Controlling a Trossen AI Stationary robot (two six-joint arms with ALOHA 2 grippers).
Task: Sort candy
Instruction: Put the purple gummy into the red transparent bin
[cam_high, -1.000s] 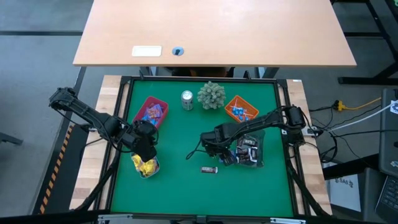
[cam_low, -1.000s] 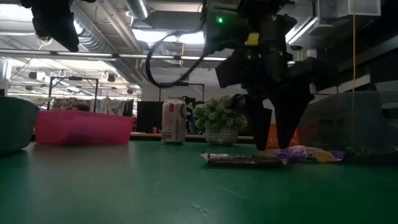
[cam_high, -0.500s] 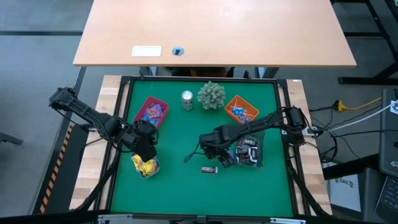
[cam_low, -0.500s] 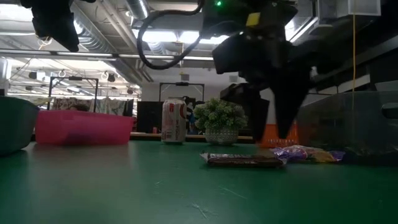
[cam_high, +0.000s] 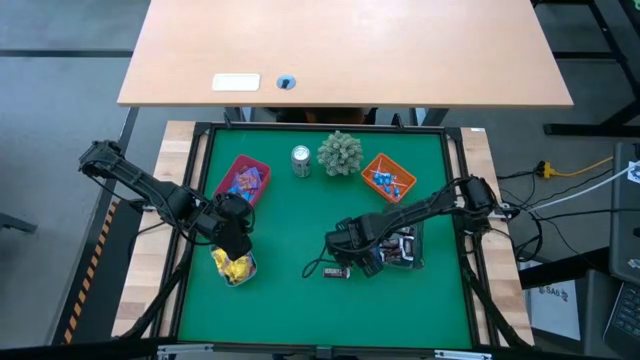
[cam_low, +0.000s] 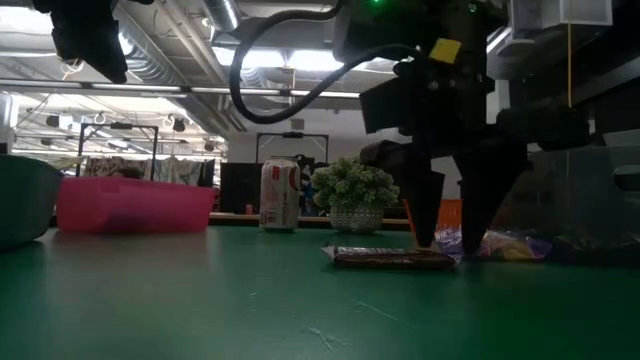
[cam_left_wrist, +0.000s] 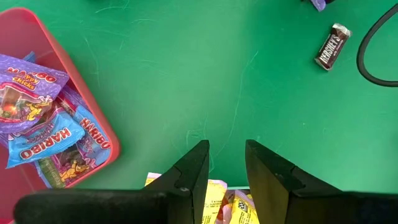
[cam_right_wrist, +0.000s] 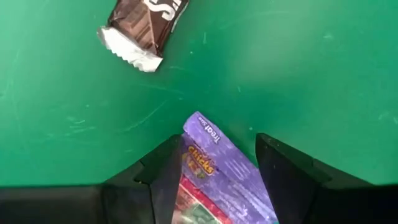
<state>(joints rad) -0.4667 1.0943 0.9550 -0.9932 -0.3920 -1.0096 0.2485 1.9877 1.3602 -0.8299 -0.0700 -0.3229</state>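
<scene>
A brown mini bar lies flat on the green mat. Just to its right my right gripper points straight down, open. Its fingers stand on either side of a purple candy packet that lies on the mat. My left gripper hangs open over a bowl of yellow packets at the mat's left, with nothing between its fingers. My right gripper has the purple packet's end showing between its two fingers, which come from above. Whether either finger touches the packet, I cannot tell.
A pink tray with purple and blue packets is at the far left. An orange tray holds blue pieces at the far right. A silver can and a green plant ball stand between them. A clear tray holds dark bars. A black cable loops beside the bar.
My right gripper has moved toward the table's near edge and now stands right beside the brown bar, having turned slightly about its own axis. The bar has stayed where it was.
</scene>
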